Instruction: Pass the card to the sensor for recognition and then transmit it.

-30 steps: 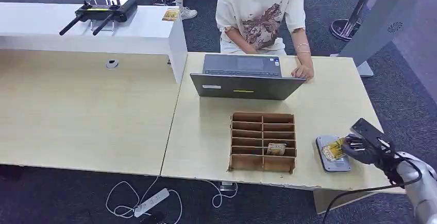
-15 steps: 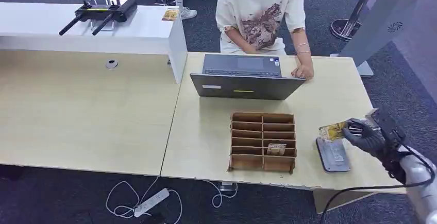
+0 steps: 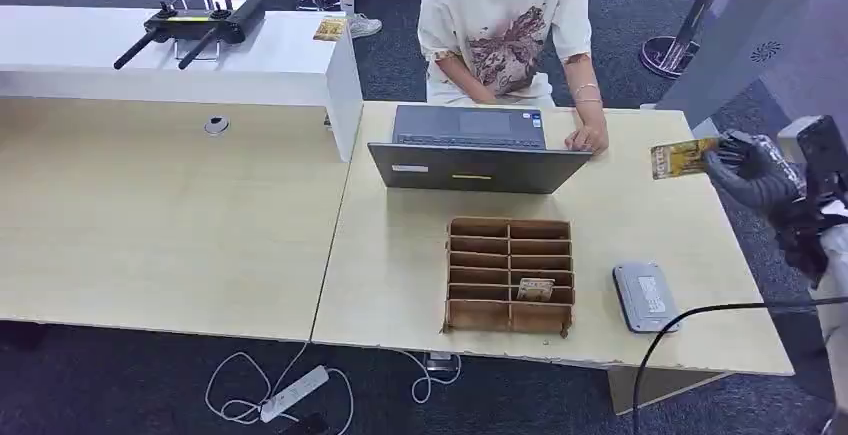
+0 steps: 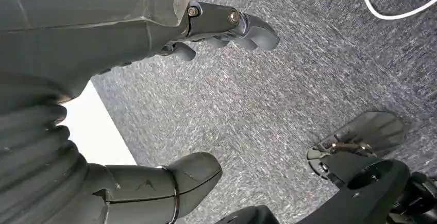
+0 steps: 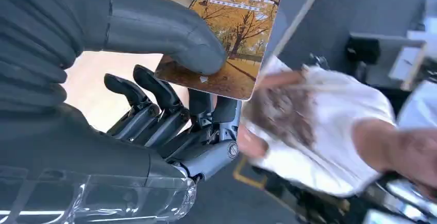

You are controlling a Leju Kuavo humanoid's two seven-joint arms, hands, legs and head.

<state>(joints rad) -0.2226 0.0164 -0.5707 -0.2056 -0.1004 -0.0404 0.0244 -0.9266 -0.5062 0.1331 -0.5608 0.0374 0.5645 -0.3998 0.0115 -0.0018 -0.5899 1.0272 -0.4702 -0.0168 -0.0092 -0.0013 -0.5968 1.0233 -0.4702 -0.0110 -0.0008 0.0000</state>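
Observation:
My right hand [image 3: 752, 171] is raised above the table's right edge and pinches a yellow hotel card [image 3: 681, 158] that points toward the seated person [image 3: 505, 25]. In the right wrist view the thumb [image 5: 170, 34] presses the card [image 5: 230, 33] against the fingers [image 5: 170, 112]. The grey sensor [image 3: 645, 297] lies flat on the table near the front right, with nothing on it. My left hand [image 4: 154, 105] hangs over grey carpet with its fingers apart, holding nothing.
A brown wooden card rack [image 3: 510, 276] with one card in a slot stands mid-table. An open laptop [image 3: 477, 150] sits before the person, whose hand [image 3: 587, 138] rests beside it. A white counter [image 3: 180, 55] with a black device is at the back left.
My right hand has lifted the card off the sensor and carried it up and away toward the far right, nearer the person. The sensor now lies bare.

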